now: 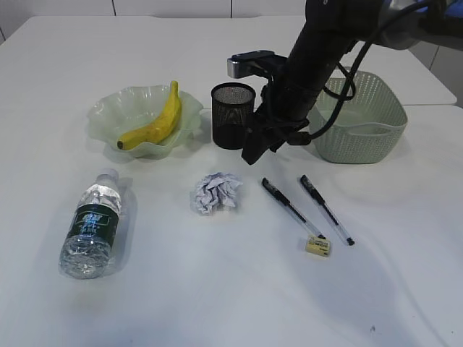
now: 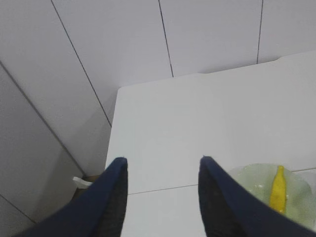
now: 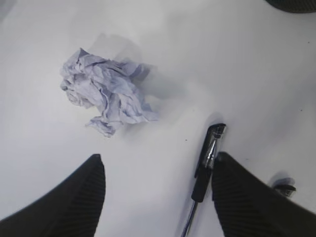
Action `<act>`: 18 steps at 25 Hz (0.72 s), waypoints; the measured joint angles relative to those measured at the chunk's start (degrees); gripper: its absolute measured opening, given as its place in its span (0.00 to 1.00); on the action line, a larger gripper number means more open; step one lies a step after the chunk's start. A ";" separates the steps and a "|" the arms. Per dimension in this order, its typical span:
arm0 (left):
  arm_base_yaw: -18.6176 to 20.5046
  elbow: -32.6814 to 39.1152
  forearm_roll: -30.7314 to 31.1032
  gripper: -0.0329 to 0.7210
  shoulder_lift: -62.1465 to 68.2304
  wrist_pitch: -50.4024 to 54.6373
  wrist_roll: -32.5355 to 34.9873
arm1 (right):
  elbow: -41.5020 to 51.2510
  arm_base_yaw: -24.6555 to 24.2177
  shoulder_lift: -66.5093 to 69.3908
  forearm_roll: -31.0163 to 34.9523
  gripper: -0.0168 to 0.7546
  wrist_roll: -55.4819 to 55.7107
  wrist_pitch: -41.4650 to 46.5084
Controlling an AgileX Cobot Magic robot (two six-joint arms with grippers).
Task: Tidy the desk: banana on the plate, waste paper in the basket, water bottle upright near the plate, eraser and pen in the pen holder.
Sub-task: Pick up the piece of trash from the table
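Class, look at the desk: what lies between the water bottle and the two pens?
The crumpled paper ball lies between the water bottle and the pens; otherwise that stretch of table is bare. The exterior view shows it.

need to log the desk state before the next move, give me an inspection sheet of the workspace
surface: white table, no spills seen
job's things: banana on the plate; water bottle lying down; waste paper on the table; two pens and eraser on the table; pen holder and basket look empty
clutter: nothing seen
grippers: left gripper open, empty; right gripper open, above a pen and the paper
cables: black cables along the right arm
surroundings: pale panelled wall
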 joint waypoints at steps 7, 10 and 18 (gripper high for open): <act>0.00 0.00 -2.23 0.48 0.00 0.09 -0.04 | 0.00 0.00 0.99 4.07 0.67 0.51 -0.12; 0.00 0.00 -2.76 0.48 0.00 0.09 -0.04 | 0.00 0.00 1.13 5.31 0.67 0.23 -0.22; 0.00 0.00 -2.90 0.48 0.00 0.09 -0.04 | 0.00 1.14 1.13 8.82 0.67 -6.98 -3.32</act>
